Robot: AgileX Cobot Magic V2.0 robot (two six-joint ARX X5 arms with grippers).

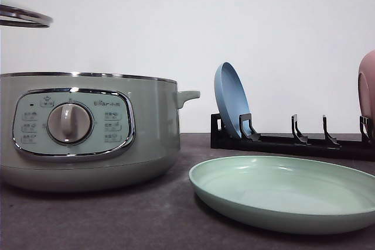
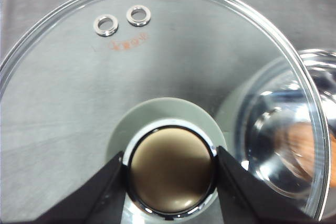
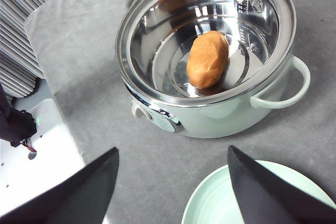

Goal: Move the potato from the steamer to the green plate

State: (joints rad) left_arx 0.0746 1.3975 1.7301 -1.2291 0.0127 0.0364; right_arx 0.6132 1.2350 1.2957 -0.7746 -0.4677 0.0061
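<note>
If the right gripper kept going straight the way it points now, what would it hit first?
Probably the bare table between the steamer and the green plate; the open right gripper aims there, though depth is unclear.

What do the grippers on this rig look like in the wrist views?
The left gripper has matte black fingers that taper from broad bases to narrower tips with flat inner faces. The right gripper has the same matte black fingers, wedge-shaped and ending in points. No markings, cables or pads can be seen on either pair.
</note>
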